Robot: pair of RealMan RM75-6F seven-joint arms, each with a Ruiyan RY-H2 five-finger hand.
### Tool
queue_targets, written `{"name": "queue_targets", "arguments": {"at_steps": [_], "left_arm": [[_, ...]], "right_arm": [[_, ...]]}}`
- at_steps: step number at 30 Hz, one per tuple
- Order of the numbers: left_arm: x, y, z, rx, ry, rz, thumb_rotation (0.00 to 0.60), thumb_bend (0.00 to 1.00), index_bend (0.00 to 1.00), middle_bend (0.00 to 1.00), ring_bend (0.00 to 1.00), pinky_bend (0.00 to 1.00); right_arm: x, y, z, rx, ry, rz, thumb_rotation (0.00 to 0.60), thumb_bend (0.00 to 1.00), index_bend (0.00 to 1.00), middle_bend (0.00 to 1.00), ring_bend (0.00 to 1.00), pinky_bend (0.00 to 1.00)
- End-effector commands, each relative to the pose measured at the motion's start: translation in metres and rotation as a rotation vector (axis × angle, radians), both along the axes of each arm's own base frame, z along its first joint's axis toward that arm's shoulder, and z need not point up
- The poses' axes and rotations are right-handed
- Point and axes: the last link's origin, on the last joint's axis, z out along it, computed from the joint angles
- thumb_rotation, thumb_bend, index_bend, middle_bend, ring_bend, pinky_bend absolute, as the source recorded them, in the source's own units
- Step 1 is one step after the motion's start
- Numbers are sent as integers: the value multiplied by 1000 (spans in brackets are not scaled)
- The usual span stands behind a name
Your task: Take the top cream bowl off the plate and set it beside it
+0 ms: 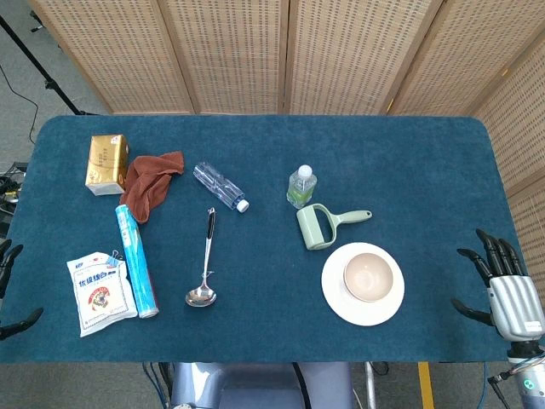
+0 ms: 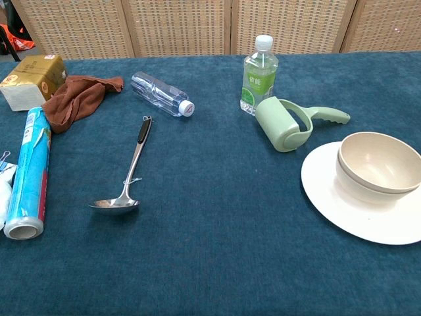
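Woven cane screens (image 1: 281, 51) back a table (image 1: 400, 153) covered in dark teal cloth.

Labels: the small green-labelled bottle (image 2: 259, 76), standing upright at 11 o'clock from the plate, carries print too small to read. The white packet (image 1: 100, 292) near the left edge shows blue Chinese characters and a round emblem, not legible. The gold carton (image 1: 106, 164) and the blue foil roll (image 1: 136, 260) bear writing that cannot be made out. A clear bottle (image 1: 219, 186) lies on its side beside a brown cloth (image 1: 152, 182). A steel ladle (image 1: 204, 268) lies near centre, and a green lint roller (image 2: 289, 122) lies at 11 o'clock from the plate, just beside its rim.

Task item: the top cream bowl (image 2: 381, 158) sits nested in a second bowl on the white plate (image 2: 342, 204).

Hands: the right hand (image 1: 502, 285) hovers at 3 o'clock from the plate, well apart, fingers spread and empty. The left hand (image 1: 10, 290) shows only dark fingertips at the left edge, apart and holding nothing.
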Motion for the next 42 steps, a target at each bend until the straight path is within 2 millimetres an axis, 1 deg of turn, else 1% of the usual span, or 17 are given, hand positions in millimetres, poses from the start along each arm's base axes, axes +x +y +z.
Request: {"name": "queue_targets", "arguments": {"at_steps": [1,8,10,12,13,14,16,19,23,27,31,34,42], "left_arm": [[0,0,0,0,-1,0,600,157,0,0,0,0],[0,-1,3,7,-9,0,600,158,0,0,0,0],[0,-1,3,8,-11,1,600,158,0,0,0,0],[-1,0,3,7,-8,3,600,158,0,0,0,0],[-1,1,2,6,-5,6,600,157,0,0,0,0],[-2,2,1,5,-2,10,600,158,0,0,0,0],[-2,3,1,4,0,14,600,158,0,0,0,0],[-2,4,1,9,2,20,600,158,0,0,0,0],[-2,5,0,12,6,25,600,157,0,0,0,0],[-2,6,-3,3,18,31,600,157,0,0,0,0],[-2,7,-5,-1,24,31,600,158,0,0,0,0],[-2,7,-5,3,26,33,600,158,0,0,0,0],[-2,7,-5,6,24,36,600,157,0,0,0,0]], "right_arm": [[0,0,0,2,0,0,600,131,209,0,0,0],[6,5,-7,53,-21,18,600,133,209,0,0,0],[10,9,-13,99,-46,28,600,190,231,0,0,0],[15,11,-26,166,-54,50,600,282,262,0,0,0],[16,10,-34,197,-51,57,600,338,281,0,0,0],[17,9,-41,218,-55,60,600,370,294,0,0,0],[18,6,-48,235,-56,63,600,435,335,0,0,0],[19,4,-58,262,-51,67,600,508,379,0,0,0],[19,1,-71,296,-51,61,600,564,391,0,0,0],[15,4,-87,357,-35,49,600,569,391,0,0,0],[14,7,-98,387,-27,53,600,569,394,0,0,0],[13,5,-108,384,-12,70,600,569,400,0,0,0],[14,-5,-114,327,-34,97,600,569,400,0,0,0]]}}
